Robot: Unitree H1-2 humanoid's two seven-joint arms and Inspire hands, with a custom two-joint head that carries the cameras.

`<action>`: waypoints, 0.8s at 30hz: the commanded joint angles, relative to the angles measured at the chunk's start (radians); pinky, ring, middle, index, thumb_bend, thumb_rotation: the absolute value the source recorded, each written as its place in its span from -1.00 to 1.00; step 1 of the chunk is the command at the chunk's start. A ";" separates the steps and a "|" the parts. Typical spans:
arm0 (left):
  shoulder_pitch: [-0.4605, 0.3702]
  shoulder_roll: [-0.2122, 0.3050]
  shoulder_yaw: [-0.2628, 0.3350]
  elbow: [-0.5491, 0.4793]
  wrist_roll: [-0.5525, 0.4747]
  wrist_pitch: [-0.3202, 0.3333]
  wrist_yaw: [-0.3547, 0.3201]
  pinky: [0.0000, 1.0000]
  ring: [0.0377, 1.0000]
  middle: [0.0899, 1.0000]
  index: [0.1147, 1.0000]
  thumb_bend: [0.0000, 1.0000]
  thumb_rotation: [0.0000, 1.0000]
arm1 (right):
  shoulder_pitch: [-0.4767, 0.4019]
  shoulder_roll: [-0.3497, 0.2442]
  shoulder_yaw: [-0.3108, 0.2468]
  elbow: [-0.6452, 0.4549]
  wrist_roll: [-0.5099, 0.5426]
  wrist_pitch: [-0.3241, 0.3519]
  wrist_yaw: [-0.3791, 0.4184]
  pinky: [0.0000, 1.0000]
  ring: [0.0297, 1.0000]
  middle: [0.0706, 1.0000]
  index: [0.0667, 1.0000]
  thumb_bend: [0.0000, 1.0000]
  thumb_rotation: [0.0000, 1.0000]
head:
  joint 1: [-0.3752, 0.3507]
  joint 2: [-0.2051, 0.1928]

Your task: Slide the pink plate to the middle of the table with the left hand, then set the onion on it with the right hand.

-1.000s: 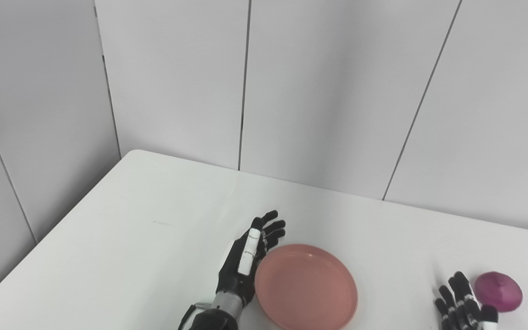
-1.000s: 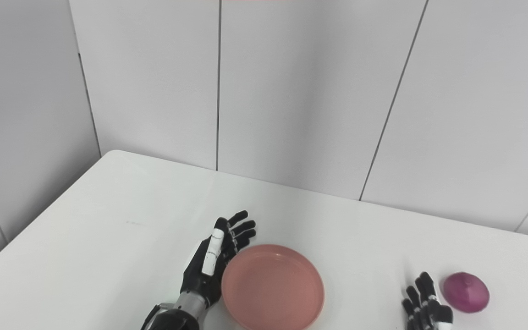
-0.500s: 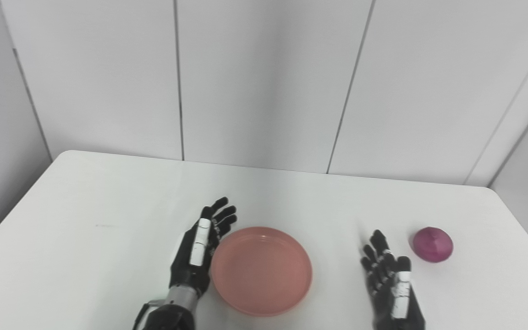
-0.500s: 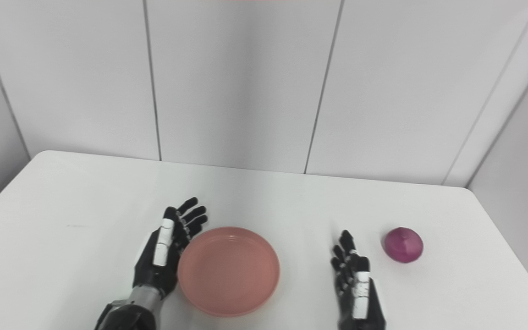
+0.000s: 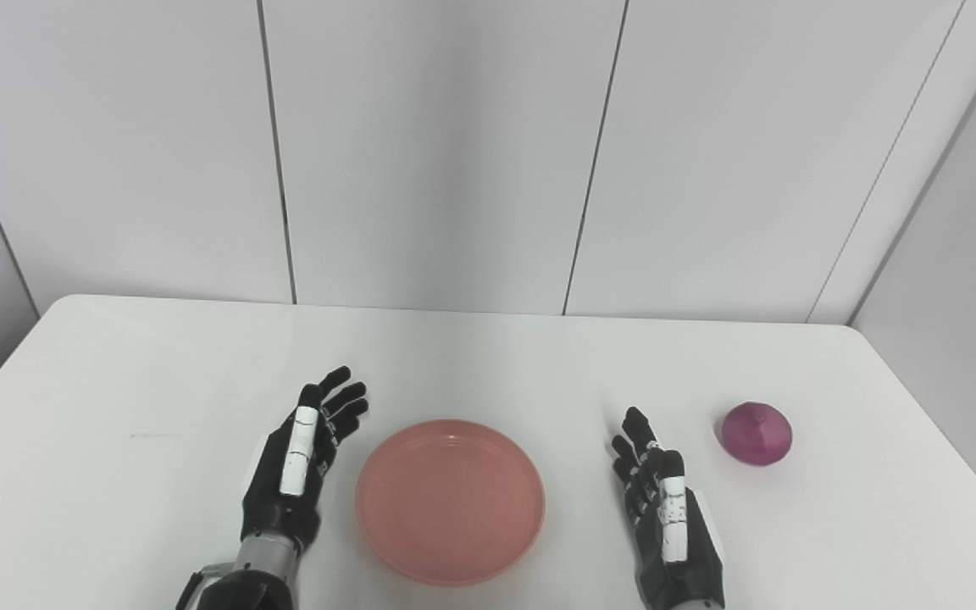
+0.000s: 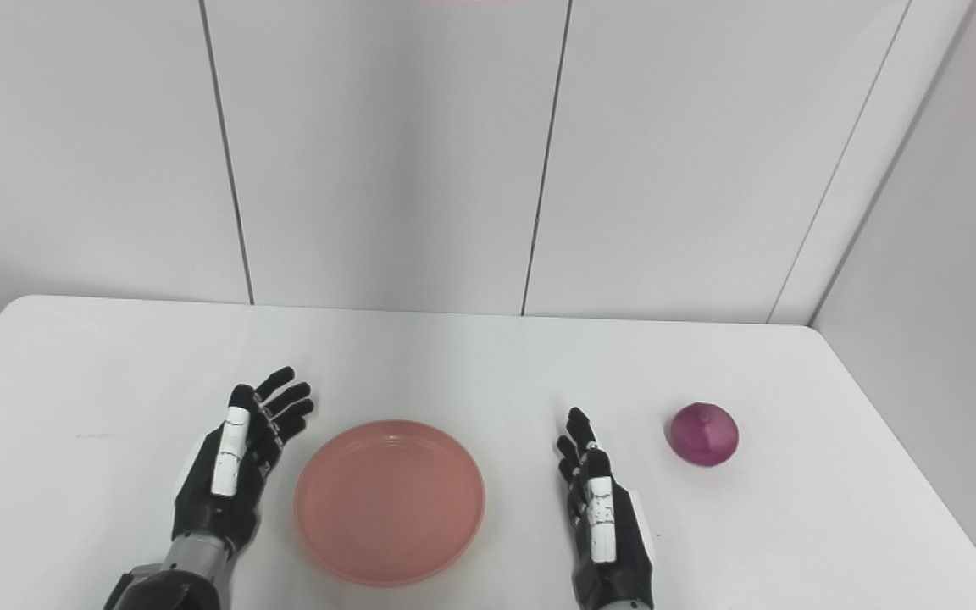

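1. Left eye view, against the earlier pictures: the whole scene had shifted, so the camera had turned to the right; a second before, the right hand showed only as fingertips at the bottom edge, and now all of it was in view. The left hand [image 5: 293, 474], which had lain right against the pink plate [image 5: 451, 500], now stood a little apart from its left rim.
2. Left eye view, hands: the left hand was released, fingers spread and pointing away, holding nothing and touching nothing that could be seen. The right hand [image 5: 668, 525] was also slack and empty, fingers apart, to the right of the plate and clear of it.
3. Left eye view, things: the plate was shallow, round and empty, near the front middle of the white table [image 5: 158, 373]. The onion [image 5: 756, 434], purple-red and rounded, sat on the table to the right, beyond the right hand and apart from it.
4. Right eye view: the same layout showed, with the left hand [image 6: 230, 474] left of the plate [image 6: 390, 500], the right hand [image 6: 602, 525] right of it, and the onion [image 6: 703, 434] farther right, untouched.
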 commanded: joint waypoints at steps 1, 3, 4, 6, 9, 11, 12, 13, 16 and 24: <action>0.017 0.012 0.012 0.050 0.005 0.078 0.024 0.77 0.63 0.56 0.53 0.62 0.75 | 0.053 0.017 0.013 0.028 0.002 -0.016 0.004 1.00 0.96 0.95 0.90 0.83 0.88 | -0.001 -0.001; 0.013 0.012 0.015 0.054 0.000 0.080 0.024 0.77 0.64 0.56 0.54 0.61 0.75 | 0.052 0.010 0.019 0.000 -0.008 -0.015 0.003 0.99 0.95 0.93 0.89 0.84 0.86 | 0.002 -0.005; 0.012 0.011 0.017 0.057 -0.004 0.079 0.022 0.79 0.65 0.57 0.55 0.60 0.76 | 0.052 0.006 0.022 -0.017 -0.016 -0.016 0.002 0.97 0.94 0.92 0.88 0.82 0.84 | 0.002 -0.005; 0.010 0.009 0.018 0.060 -0.006 0.078 0.021 0.82 0.66 0.58 0.57 0.57 0.76 | 0.051 -0.001 0.025 -0.039 -0.024 -0.011 0.000 0.96 0.92 0.90 0.86 0.81 0.84 | 0.007 -0.006; 0.012 0.007 0.014 0.054 0.007 0.088 0.027 0.80 0.65 0.58 0.57 0.57 0.78 | 0.042 -0.022 0.014 -0.097 -0.009 0.012 0.006 0.99 0.93 0.90 0.87 0.84 0.80 | 0.012 -0.006; 0.012 0.006 0.013 0.051 0.011 0.094 0.030 0.81 0.65 0.58 0.56 0.55 0.79 | 0.032 -0.037 0.008 -0.123 -0.026 0.018 -0.002 0.97 0.90 0.87 0.86 0.86 0.79 | 0.012 -0.006; 0.014 0.007 0.012 0.045 0.012 0.100 0.030 0.81 0.65 0.58 0.56 0.55 0.78 | 0.027 -0.046 0.008 -0.136 -0.043 0.021 -0.006 0.95 0.89 0.85 0.85 0.87 0.79 | 0.013 -0.004; 0.015 0.007 0.011 0.040 0.012 0.105 0.031 0.82 0.65 0.58 0.56 0.56 0.78 | 0.024 -0.052 0.008 -0.144 -0.054 0.023 -0.008 0.93 0.88 0.84 0.84 0.87 0.81 | 0.013 -0.004; 0.016 0.008 0.002 0.029 0.024 0.118 0.034 0.87 0.66 0.59 0.57 0.56 0.79 | 0.000 -0.107 0.027 -0.200 -0.192 -0.002 -0.024 0.84 0.84 0.83 0.85 0.74 0.87 | 0.009 -0.003; 0.011 -0.006 -0.007 0.027 0.027 0.130 0.029 0.93 0.67 0.61 0.58 0.52 0.77 | -0.061 -0.200 0.036 -0.286 -0.423 0.022 -0.048 0.73 0.83 0.82 0.81 0.66 0.84 | 0.005 -0.007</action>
